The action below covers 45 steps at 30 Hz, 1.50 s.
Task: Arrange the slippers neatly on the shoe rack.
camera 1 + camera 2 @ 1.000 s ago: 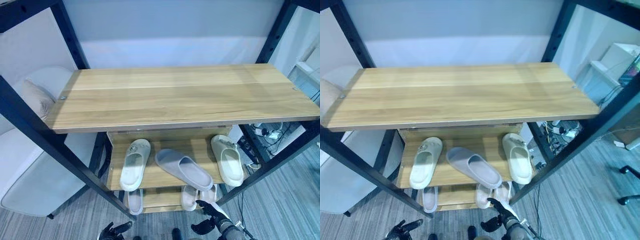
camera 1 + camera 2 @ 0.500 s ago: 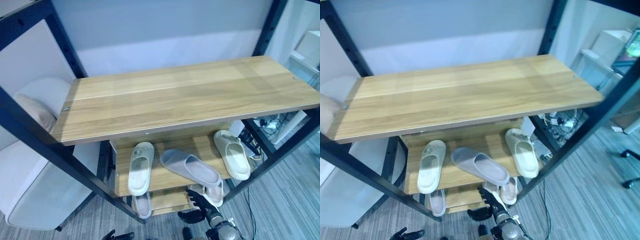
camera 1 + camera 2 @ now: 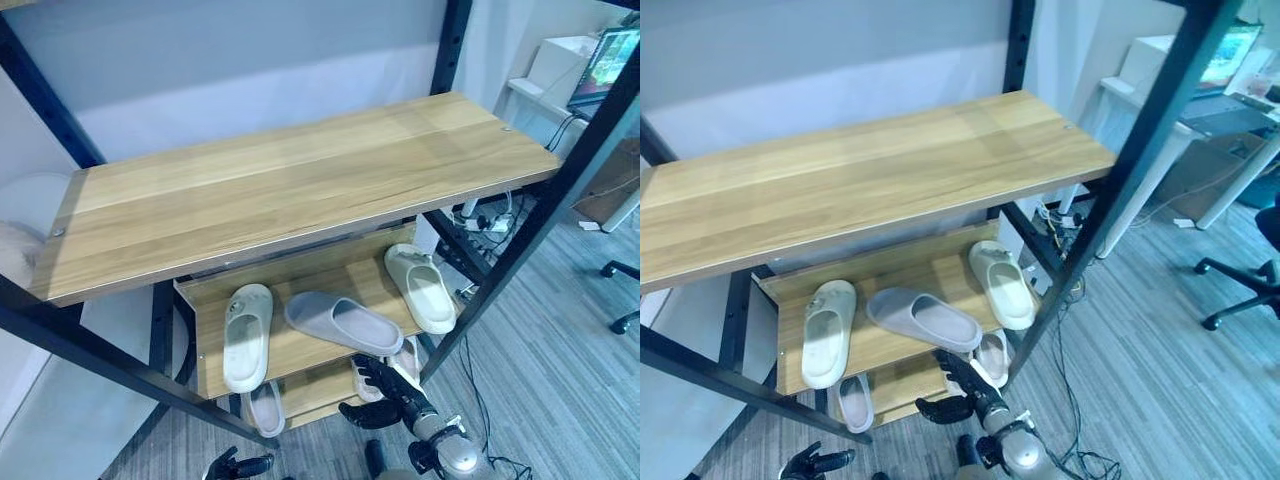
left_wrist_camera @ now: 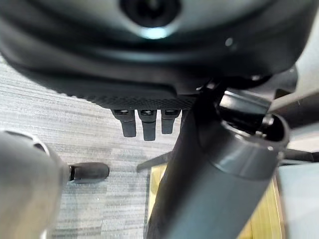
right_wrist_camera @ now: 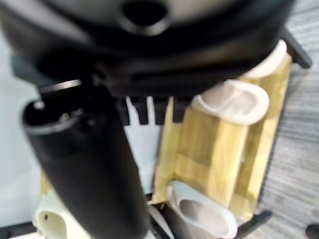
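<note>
The shoe rack (image 3: 300,190) has a bare top board. On its middle shelf a cream slipper (image 3: 247,335) lies at the left and another cream slipper (image 3: 420,288) at the right. A grey slipper (image 3: 343,323) lies slantwise between them. Pale slippers (image 3: 265,408) (image 3: 405,357) rest on the low shelf. My right hand (image 3: 385,395) hovers open just before the low shelf's front, under the grey slipper, holding nothing. My left hand (image 3: 235,466) hangs open and empty near the floor at the lower left. The right wrist view shows several pale slippers (image 5: 234,102) (image 5: 202,214) past the fingers.
Black slanted posts (image 3: 520,230) frame the rack's front corners. A white cushioned seat (image 3: 15,250) stands at the left. Cables and a power strip (image 3: 490,222) lie behind the right post. A desk with a laptop (image 3: 600,60) and an office chair base (image 3: 620,300) are at the right.
The camera has swung to the right, so the whole rack sits further left. My right hand has risen closer to the low shelf's front. The slippers lie as before.
</note>
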Motion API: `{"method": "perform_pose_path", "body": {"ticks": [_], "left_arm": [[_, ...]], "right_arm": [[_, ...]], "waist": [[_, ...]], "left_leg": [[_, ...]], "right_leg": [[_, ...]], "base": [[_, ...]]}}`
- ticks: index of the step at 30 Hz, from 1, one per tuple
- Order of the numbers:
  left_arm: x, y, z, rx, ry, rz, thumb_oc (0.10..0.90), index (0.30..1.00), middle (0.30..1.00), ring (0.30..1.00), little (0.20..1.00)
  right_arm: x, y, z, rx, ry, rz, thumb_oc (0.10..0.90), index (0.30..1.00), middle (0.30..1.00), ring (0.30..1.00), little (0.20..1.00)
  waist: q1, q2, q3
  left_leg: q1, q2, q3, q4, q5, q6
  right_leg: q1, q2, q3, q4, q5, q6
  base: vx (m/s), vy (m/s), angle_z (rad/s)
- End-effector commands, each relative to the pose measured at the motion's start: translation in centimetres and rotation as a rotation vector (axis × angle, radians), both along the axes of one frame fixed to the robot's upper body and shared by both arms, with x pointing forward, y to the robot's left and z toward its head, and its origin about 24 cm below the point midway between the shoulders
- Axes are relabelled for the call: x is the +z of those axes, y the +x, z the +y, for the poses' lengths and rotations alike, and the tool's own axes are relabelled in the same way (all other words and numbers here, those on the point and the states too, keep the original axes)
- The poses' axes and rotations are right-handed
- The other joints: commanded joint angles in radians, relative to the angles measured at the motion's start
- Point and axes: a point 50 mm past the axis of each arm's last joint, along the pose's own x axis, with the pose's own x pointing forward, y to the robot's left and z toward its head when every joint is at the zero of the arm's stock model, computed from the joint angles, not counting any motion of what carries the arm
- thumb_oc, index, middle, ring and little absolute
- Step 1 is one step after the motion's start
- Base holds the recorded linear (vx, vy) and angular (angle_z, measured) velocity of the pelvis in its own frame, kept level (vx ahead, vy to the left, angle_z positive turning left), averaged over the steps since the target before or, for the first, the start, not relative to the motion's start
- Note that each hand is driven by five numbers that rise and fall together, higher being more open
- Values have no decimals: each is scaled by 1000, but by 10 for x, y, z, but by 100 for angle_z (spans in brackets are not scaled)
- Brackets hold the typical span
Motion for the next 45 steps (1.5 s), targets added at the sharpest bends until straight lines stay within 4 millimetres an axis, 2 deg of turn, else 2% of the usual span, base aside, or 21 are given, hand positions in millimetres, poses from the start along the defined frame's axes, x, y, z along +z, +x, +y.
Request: {"method": "perform_pose_path", "body": {"ticks": [1, 4, 6, 14, 16, 20, 22, 26, 28, 35, 45], "left_arm": [[4, 16, 5, -43, 32, -25, 800, 900, 900, 900, 900], [3, 14, 1, -70, 19, -10, 800, 900, 900, 900, 900], [2, 13, 2, -77, 16, 12, 800, 900, 900, 900, 900], [3, 19, 4, -115, 20, 28, 800, 900, 900, 900, 900], [3, 19, 2, -116, 13, 29, 800, 900, 900, 900, 900], [3, 22, -2, -132, 14, 23, 800, 900, 900, 900, 900], [3, 22, -7, -176, 17, 30, 800, 900, 900, 900, 900], [1, 18, -11, -240, 26, 43, 800, 900, 900, 900, 900], [1, 17, -12, -263, 31, 44, 800, 900, 900, 900, 900], [-1, 6, -4, -307, 62, 77, 800, 900, 900, 900, 900], [-2, -5, 7, -343, 84, 110, 800, 900, 900, 900, 900]], "right_arm": [[59, 28, 40, 122, 244, -269, 800, 900, 900, 900, 900], [63, 27, 42, 177, 202, -288, 800, 900, 900, 900, 900], [64, 30, 46, 242, 100, -324, 800, 900, 900, 900, 900], [67, 35, 67, 345, 90, -308, 800, 900, 900, 900, 900], [86, 40, 75, 395, 97, -405, 800, 900, 900, 900, 900], [101, 46, 77, 363, 120, -488, 800, 900, 900, 900, 900], [125, 57, 76, 328, 141, -600, 800, 900, 900, 900, 900], [163, 69, 64, 313, -33, -863, 800, 900, 900, 900, 900], [168, 74, 57, 275, -111, -921, 800, 900, 900, 900, 900], [173, 99, 32, 165, -405, -1040, 800, 900, 900, 900, 900], [162, 135, 7, 61, -507, -944, 800, 900, 900, 900, 900]], "waist": [[9, -22, -16], [11, -25, -25], [17, -27, -36], [23, -39, -38], [27, -39, -41], [30, -38, -44], [32, -39, -47], [39, -37, -55], [42, -36, -59], [65, -33, -70], [93, -33, -74]], "left_leg": [[-1, -49, -42, 24, -92, 26], [-6, -49, -56, 10, -82, 21], [-10, -48, -67, 9, -83, 14], [1, -41, -77, 9, -90, 13], [6, -38, -73, 9, -92, 13], [7, -34, -73, 9, -91, 12], [4, -34, -77, 9, -89, 12], [4, -33, -84, 9, -91, 11], [3, -33, -86, 9, -90, 12], [1, -32, -94, 9, -88, 10], [-4, -33, -114, 9, -87, 2]], "right_leg": [[49, -75, 26, 61, -121, 101], [66, -75, 11, 33, -122, 98], [77, -72, -3, 25, -127, 96], [90, -63, -12, 23, -137, 86], [96, -62, -13, 18, -140, 84], [100, -61, -16, 14, -142, 84], [103, -60, -20, 12, -143, 83], [106, -59, -25, 12, -147, 82], [105, -58, -28, 12, -147, 82], [107, -58, -42, 12, -148, 86], [111, -59, -69, 12, -153, 85]], "base": [[5, -30, 0], [-2, -22, 1], [6, -11, 2], [-4, -12, 6], [0, 0, 0], [0, 0, 0], [0, 0, 0], [5, -4, 3], [7, -11, 6], [8, -5, 4], [23, -14, 7]]}}
